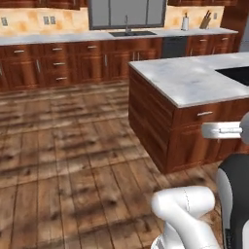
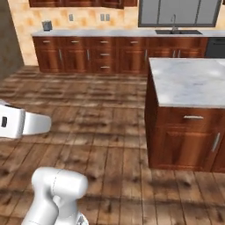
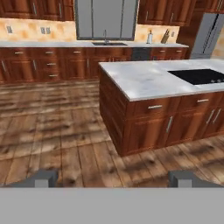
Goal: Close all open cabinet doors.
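My gripper (image 3: pixel 114 179) is open, and its two dark fingertips (image 3: pixel 41 178) stand wide apart at the bottom of the hand view with nothing between them. It hovers over the wooden floor, a good distance short of the kitchen island. The nearest cabinet doors (image 3: pixel 151 134) are on the island's front. They are reddish-brown with vertical silver handles (image 3: pixel 169 124) and lie flush. The same island door appears in the right base view (image 2: pixel 184 147) and the left base view (image 1: pixel 192 146). More cabinet doors (image 3: pixel 76 68) line the far wall. The upper ones (image 3: pixel 153 11) are cut off by the top edge.
The island (image 3: pixel 144 78) has a white marble top with a black cooktop (image 3: pixel 199 75). Along the far counter are a sink (image 3: pixel 107 43), a dark dishwasher front (image 3: pixel 141 54) and a knife block (image 3: pixel 165 37). A grey fridge (image 3: pixel 210 35) stands at the far right. Wooden floor (image 3: pixel 52 127) lies open to the left.
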You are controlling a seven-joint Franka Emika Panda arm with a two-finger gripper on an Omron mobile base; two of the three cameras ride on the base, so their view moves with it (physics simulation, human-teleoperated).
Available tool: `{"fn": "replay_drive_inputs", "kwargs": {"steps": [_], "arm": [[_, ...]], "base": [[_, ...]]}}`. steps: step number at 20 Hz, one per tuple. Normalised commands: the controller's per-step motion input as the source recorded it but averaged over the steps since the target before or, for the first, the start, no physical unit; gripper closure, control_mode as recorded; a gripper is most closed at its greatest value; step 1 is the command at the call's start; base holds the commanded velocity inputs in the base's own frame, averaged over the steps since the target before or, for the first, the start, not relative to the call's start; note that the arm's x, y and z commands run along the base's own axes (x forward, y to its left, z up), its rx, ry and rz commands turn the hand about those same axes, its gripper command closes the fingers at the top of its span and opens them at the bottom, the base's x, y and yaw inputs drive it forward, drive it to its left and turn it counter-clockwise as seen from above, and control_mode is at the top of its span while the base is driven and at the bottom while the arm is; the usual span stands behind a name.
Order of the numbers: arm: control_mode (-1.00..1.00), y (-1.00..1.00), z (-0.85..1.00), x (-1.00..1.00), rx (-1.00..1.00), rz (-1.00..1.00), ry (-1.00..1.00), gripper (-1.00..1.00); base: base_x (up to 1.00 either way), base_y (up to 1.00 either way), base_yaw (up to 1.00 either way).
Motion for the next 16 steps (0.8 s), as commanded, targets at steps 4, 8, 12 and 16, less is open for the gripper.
{"fn": "replay_drive_inputs", "kwargs": {"steps": [4, 8, 12, 16], "arm": [[1.0, 0.0, 0.0, 0.0, 0.0, 0.0, 0.0, -1.0], [1.0, 0.0, 0.0, 0.0, 0.0, 0.0, 0.0, -1.0], [1.0, 0.0, 0.0, 0.0, 0.0, 0.0, 0.0, -1.0], [1.0, 0.0, 0.0, 0.0, 0.0, 0.0, 0.0, -1.0]], "base": [[0.89, 1.0, -0.28], [1.0, 1.0, -0.26], [1.0, 1.0, -0.26], [1.0, 1.0, -0.25]]}}
